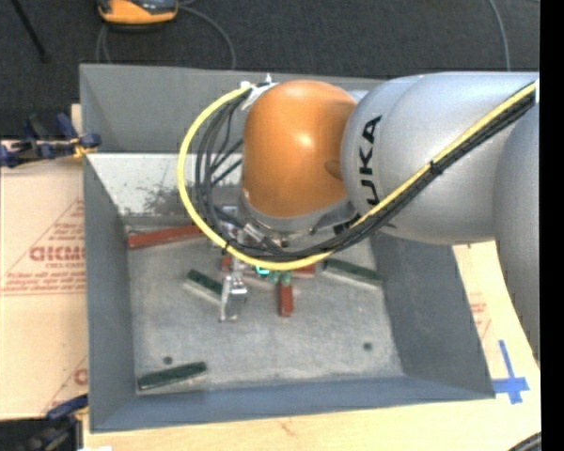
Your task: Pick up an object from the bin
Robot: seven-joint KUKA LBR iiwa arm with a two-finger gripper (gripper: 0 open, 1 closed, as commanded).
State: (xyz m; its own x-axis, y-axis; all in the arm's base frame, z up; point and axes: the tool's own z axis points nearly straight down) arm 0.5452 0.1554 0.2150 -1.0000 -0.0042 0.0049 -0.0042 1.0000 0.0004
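Observation:
My gripper hangs under the orange wrist cover, low over the middle of the bin floor. A short dark green stick lies just to its left, and a pale flat piece lies beside that, close to the gripper's tip. Just to the right, a short red-brown stick stands nearly upright in the view. I cannot see whether any of these touch the gripper.
A long red-brown stick lies along the back left of the floor. A dark green stick rests near the front left wall, and another green stick lies to the right under the arm. The arm covers the back of the bin.

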